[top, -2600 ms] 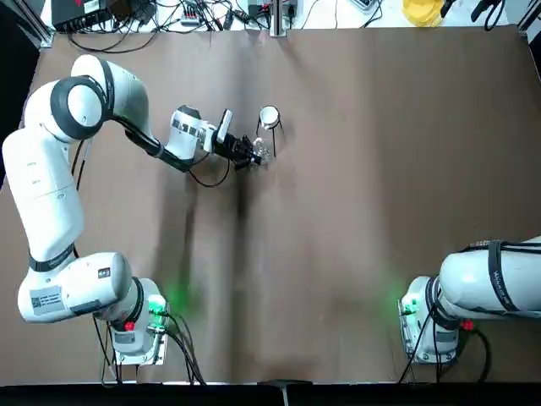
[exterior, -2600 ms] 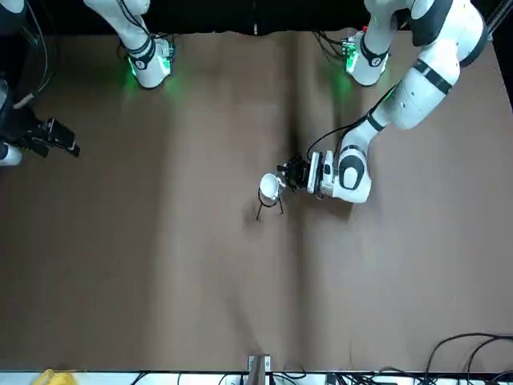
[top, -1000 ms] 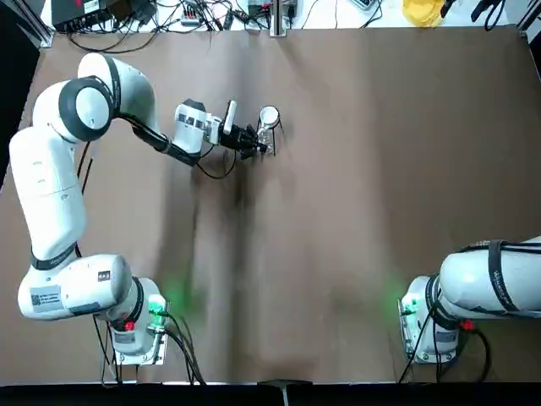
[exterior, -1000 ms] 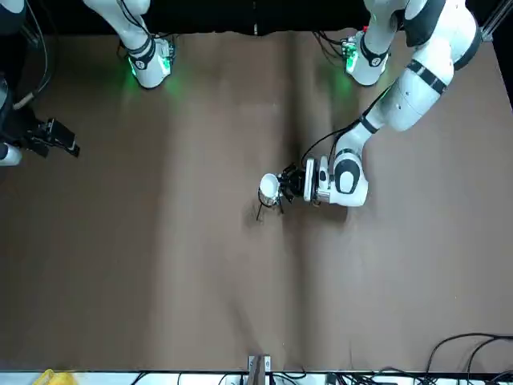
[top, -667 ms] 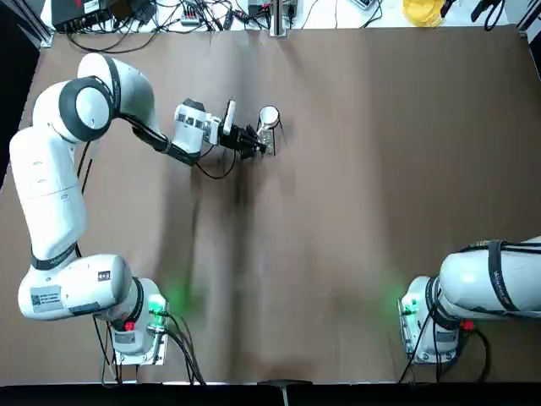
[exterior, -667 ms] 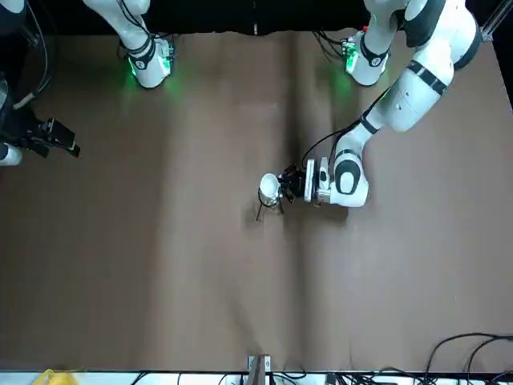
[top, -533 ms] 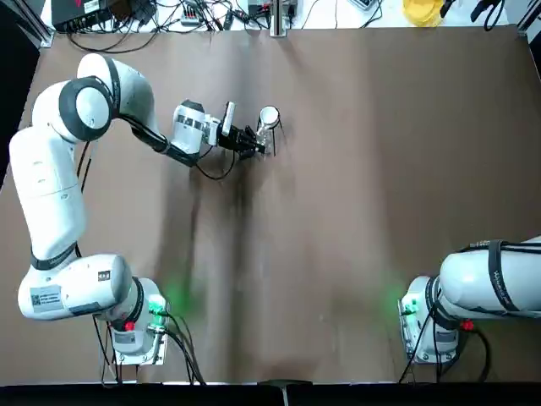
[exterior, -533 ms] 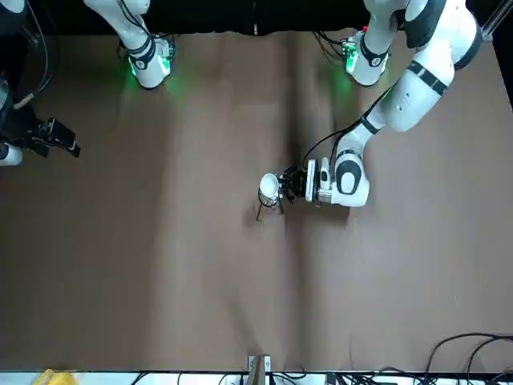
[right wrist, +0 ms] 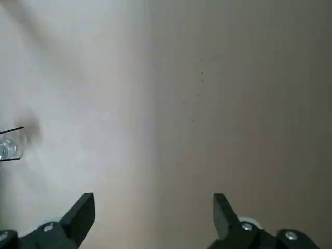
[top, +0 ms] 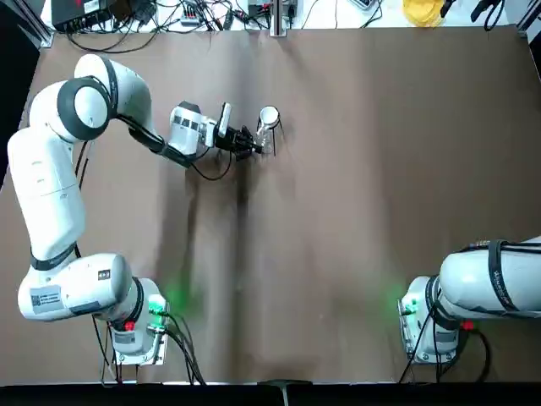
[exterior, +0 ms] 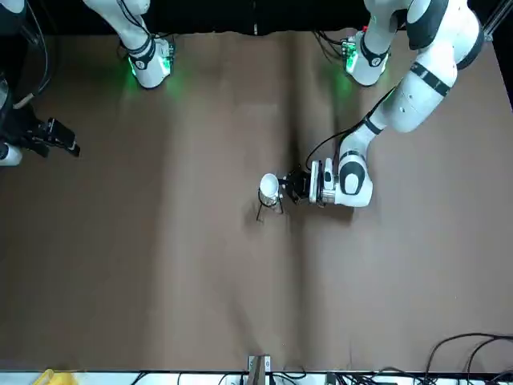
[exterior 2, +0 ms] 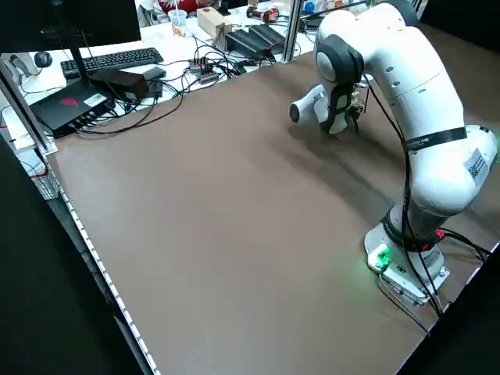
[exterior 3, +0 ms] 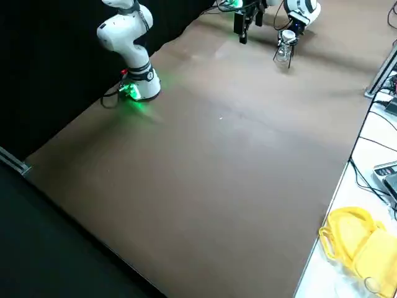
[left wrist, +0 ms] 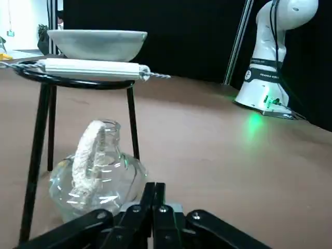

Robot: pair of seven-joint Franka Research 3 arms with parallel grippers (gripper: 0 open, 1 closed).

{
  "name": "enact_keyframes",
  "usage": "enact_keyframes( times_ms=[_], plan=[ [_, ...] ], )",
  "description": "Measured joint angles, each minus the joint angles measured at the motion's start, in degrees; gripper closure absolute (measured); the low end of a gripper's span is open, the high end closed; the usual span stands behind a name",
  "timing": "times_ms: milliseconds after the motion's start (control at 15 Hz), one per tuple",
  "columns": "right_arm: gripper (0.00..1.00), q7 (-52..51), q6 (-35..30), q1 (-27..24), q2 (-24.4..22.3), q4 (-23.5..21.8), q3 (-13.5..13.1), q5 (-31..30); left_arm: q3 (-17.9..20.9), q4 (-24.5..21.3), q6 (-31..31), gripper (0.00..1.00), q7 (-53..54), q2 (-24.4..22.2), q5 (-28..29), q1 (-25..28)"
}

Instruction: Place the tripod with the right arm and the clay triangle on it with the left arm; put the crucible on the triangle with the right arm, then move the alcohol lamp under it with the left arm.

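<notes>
Clear glass, bulbous and fitted with a white wick, the alcohol lamp (left wrist: 96, 174) sits low at the left of the left wrist view, tucked between the slim legs of the thin black wire tripod (left wrist: 44, 124). Above it the white clay triangle (left wrist: 92, 69) lies across the ring, and the shallow white crucible (left wrist: 97, 44) rests on that, so the stack looks complete and the flame would sit under the cup.

The left gripper (top: 254, 145) is just left of the stand in the upper middle of the top view, its fingers (left wrist: 154, 207) drawn together with no gap and nothing between them (the lamp stands just beyond their tips, apparently let go). The right gripper (exterior: 60, 140) hangs at the far left edge of the front view, fingers (right wrist: 80, 210) spread wide and empty.

The brown table (top: 355, 211) lies bare on every side, so the left arm has open room to retreat leftward; the nearest tripod leg is the one thing to avoid clipping.
</notes>
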Motion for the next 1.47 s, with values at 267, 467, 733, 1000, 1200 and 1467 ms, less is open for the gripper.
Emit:
enact_keyframes(
  times_ms=[267,467,733,1000,1200,1467],
  plan=[
    [0.00,0.00,0.06,0.00,0.00,0.03,-0.01,0.00,0.10,0.20,-0.01,0.95,0.12,0.00,0.00,-0.02],
    [0.00,0.00,0.11,-0.02,0.00,0.04,-0.13,0.00,1.15,0.59,0.03,0.95,0.15,-0.01,0.27,-0.35],
    [0.00,0.00,0.31,-0.02,0.00,0.14,-0.14,0.00,2.35,1.09,0.02,0.95,0.30,-0.01,1.37,-0.16],
    [0.00,0.00,0.31,-0.02,0.00,0.18,-0.16,0.00,2.33,2.51,0.02,0.94,0.30,-0.01,1.36,-1.01],
    [0.00,0.00,0.31,-0.02,0.00,0.20,-0.16,0.00,2.32,3.50,0.02,0.94,0.20,-0.01,1.21,-2.07],
    [0.00,0.00,0.29,-0.02,0.00,0.20,-0.15,0.00,2.36,3.74,0.03,0.92,0.15,-0.01,1.20,-2.43]
  ],
)
